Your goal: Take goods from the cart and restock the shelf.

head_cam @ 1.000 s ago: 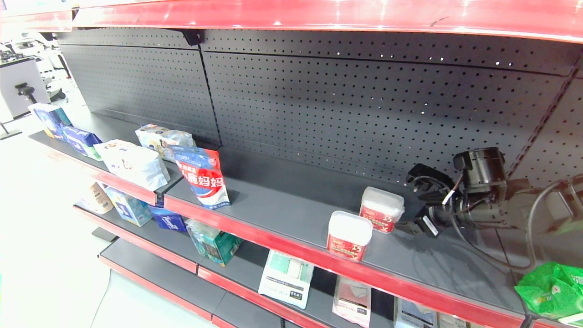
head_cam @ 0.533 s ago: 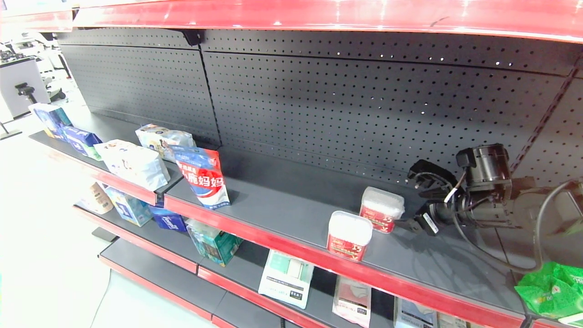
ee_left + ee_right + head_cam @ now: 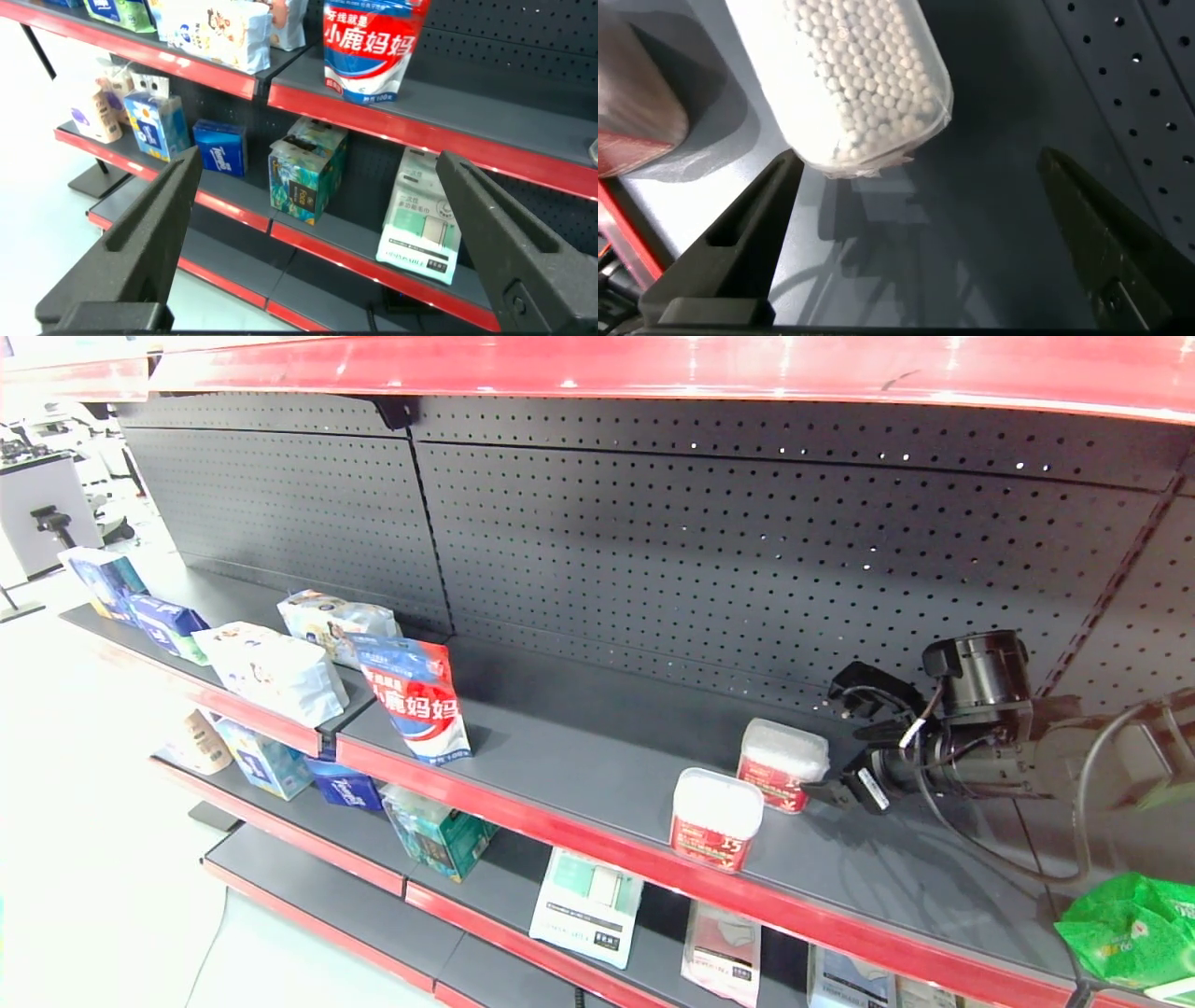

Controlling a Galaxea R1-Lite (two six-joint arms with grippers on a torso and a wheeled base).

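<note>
Chg over the last sec: right gripper [image 3: 836, 791] backed off a touch from the rear tub [image 3: 782, 765], then eased in again, so it now sits just beside the tub's right side, about where it began. The tub itself hasn't budged, and neither has its twin, the front tub [image 3: 714, 819]. Head cam hasn't shifted either.

Meaning, imo: the rear tub is down and let go, standing on its own, so this item looks done. The arm's small back-and-forth reads as clearing or a position check, not a fresh grab (can't rule out a nudge to square it up). Likely next is to pull the arm out and fetch more goods; lots of bare shelf [image 3: 579, 737] left, so restock is far from finished.

Right gripper is spread wide in its wrist view, w/ nothing pinched; the tub's end [image 3: 850, 75] lies just past the fingertips, no contact visible. Left gripper [image 3: 318, 159] is also spread and holds nothing, facing the lower shelves.

Rear tub: clear rounded-rect plastic, packed w/ small white swab heads, red label round the lower part, upright. It's on the shelf's right part, about mid-depth. The twin sits nearer the red front edge, a bit to its left, close but apart.
</note>
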